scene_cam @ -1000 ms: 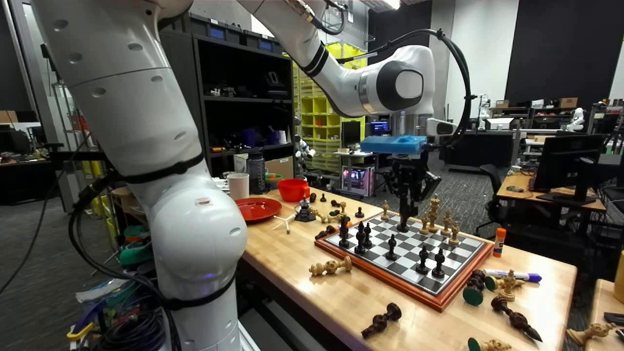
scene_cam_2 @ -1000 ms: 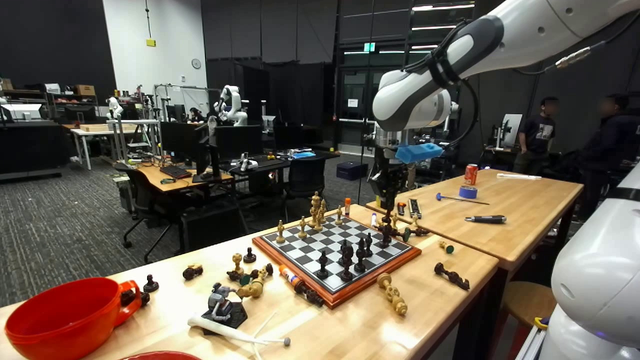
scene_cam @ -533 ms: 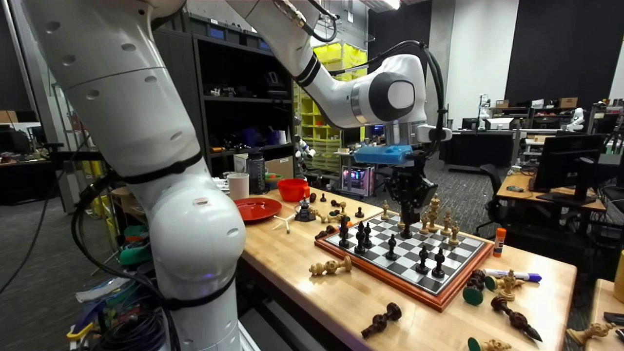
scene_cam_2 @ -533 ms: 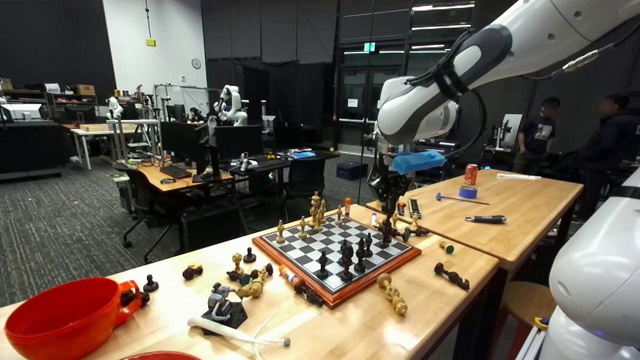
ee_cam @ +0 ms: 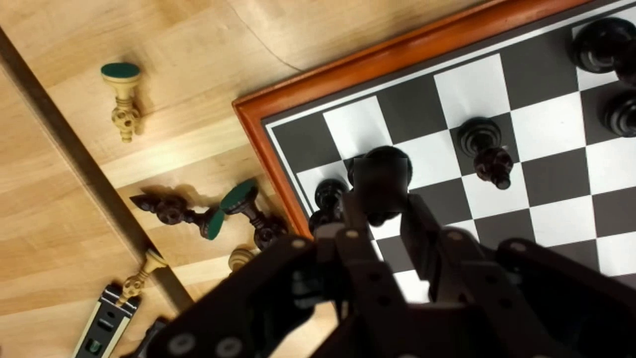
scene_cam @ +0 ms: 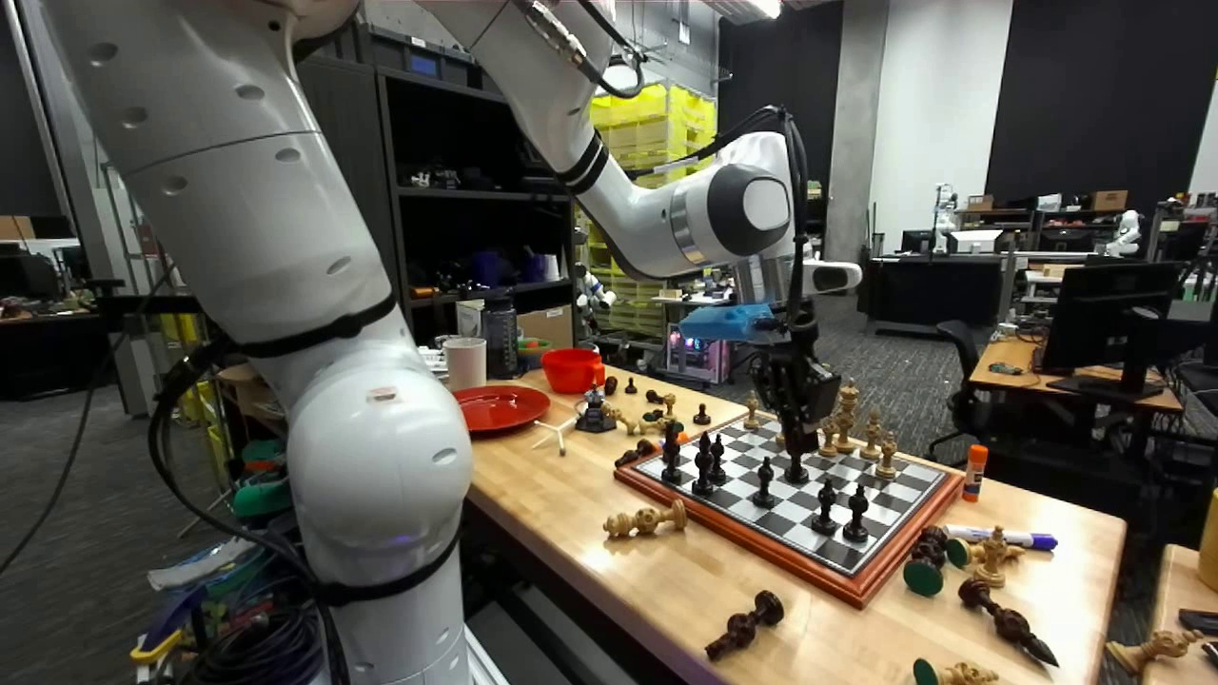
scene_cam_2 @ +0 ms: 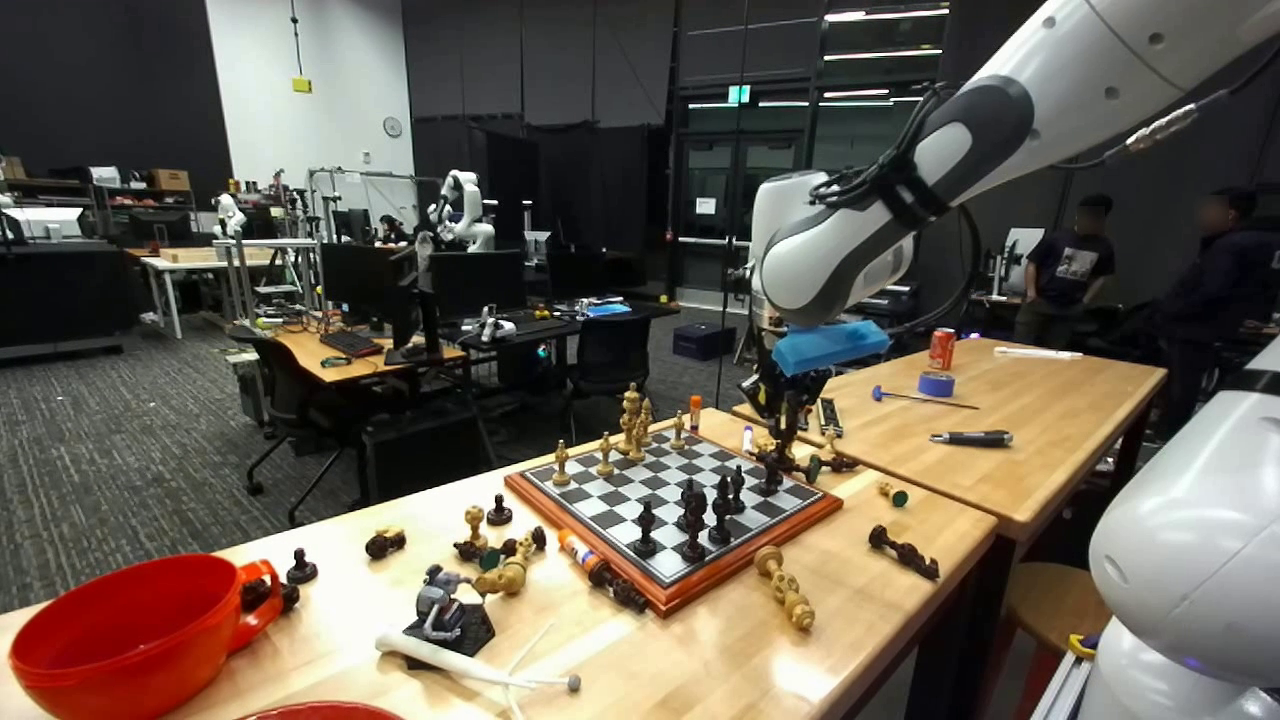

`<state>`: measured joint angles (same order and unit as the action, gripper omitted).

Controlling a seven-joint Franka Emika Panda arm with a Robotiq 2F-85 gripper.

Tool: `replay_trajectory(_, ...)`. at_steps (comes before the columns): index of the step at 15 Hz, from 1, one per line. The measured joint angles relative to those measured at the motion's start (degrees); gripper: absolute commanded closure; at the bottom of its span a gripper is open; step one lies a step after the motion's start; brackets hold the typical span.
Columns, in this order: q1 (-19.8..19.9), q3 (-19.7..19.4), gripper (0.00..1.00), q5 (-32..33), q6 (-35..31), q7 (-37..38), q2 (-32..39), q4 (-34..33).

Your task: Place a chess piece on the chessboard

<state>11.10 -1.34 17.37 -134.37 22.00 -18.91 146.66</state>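
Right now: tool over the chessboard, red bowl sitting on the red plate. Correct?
One thing's off: the red bowl isn't on the red plate. In an exterior view it stands on the tabletop, beside the plate. The tool is over the chessboard, as you said.

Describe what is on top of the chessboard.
Dark chess pieces and pale chess pieces stand on the chessboard. In an exterior view, the gripper hides the top of another dark piece.
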Motion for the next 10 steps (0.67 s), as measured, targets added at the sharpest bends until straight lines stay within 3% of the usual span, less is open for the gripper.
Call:
replay_trajectory(1, 0.0, 0.1, 0.75, -0.1, 0.1, 0.1, 0.0, 0.1)
replay_trajectory(5, -0.5, 0.1, 0.75, -1.5, 0.5, -1.4, 0.0, 0.2)
replay_trajectory(6, -0.5, 0.1, 0.94, -1.5, 0.5, -1.4, 0.0, 0.2)
replay_trajectory(10, -0.1, 0.3, 0.94, -1.3, 0.2, 1.9, 0.6, 0.1)
